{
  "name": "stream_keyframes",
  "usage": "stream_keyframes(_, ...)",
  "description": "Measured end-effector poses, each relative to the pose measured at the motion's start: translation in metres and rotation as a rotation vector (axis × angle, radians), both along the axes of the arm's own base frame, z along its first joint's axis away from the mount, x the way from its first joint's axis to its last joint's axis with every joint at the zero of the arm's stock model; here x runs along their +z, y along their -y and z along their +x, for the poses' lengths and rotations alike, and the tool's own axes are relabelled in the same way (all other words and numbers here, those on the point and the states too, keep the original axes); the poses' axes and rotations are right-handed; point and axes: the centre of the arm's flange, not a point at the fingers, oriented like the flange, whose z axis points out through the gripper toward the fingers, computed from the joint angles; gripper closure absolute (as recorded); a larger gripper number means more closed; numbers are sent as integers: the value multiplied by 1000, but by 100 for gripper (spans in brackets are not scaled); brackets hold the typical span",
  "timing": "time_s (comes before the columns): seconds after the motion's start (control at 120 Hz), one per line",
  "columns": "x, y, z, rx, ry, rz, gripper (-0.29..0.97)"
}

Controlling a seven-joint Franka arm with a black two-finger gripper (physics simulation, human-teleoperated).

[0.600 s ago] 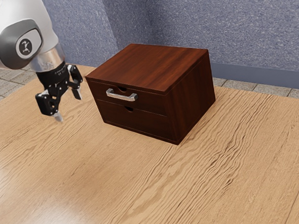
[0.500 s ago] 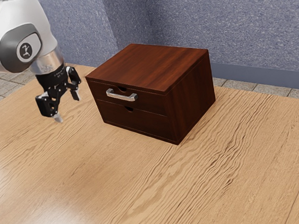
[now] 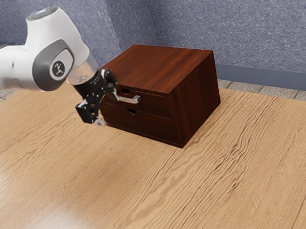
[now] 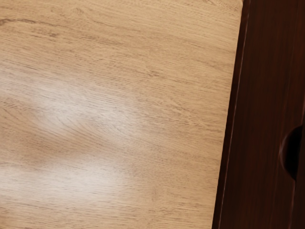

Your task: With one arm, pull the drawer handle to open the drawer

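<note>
A dark brown wooden cabinet (image 3: 158,67) stands on the table with two drawers in its front. The upper drawer (image 3: 136,101) carries a silver bar handle (image 3: 126,98) and sits flush with the cabinet front, as does the lower drawer (image 3: 138,120). My black gripper (image 3: 104,104) hangs open right at the end of the handle toward the exterior view's left, in front of the cabinet face. Its fingers are spread apart and hold nothing. In the wrist view the cabinet's dark front (image 4: 267,119) with a finger notch (image 4: 291,152) lies beside the hand.
The cabinet rests on a light wooden tabletop (image 3: 147,187) that stretches wide in front of it. A blue-grey wall (image 3: 241,21) rises behind, with a tiled floor strip (image 3: 266,89) at its foot.
My arm has swung toward the exterior view's right, carrying the gripper from well apart from the cabinet to the end of the upper drawer's handle. The drawers have not moved.
</note>
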Motion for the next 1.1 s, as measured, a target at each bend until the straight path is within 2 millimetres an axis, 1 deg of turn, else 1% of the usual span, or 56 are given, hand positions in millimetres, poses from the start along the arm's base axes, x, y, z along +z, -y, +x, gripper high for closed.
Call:
stream_keyframes(0.017, -1, -5, -2, 9, 6, 1, 0)
stream_keyframes(0.033, -2, -11, 0, 19, 13, 4, 0)
stream_keyframes(0.092, -6, -34, 15, 51, 40, 18, 0)
stream_keyframes(0.125, -5, -40, 24, 57, 57, 26, 0)
stream_keyframes(0.158, -5, -35, 33, 46, 71, 31, 0)
stream_keyframes(0.242, -5, -7, 47, -5, 93, 36, 0)
stream_keyframes(0.3, -7, 0, 50, -19, 101, 39, 0)
stream_keyframes(0.467, -8, -5, 53, -22, 117, 46, 0)
stream_keyframes(0.7, -22, -8, 61, -32, 120, 52, 0)
stream_keyframes(0.842, -29, -19, 63, -29, 116, 54, 0)
stream_keyframes(1.1, -35, -20, 66, -48, 116, 60, 0)
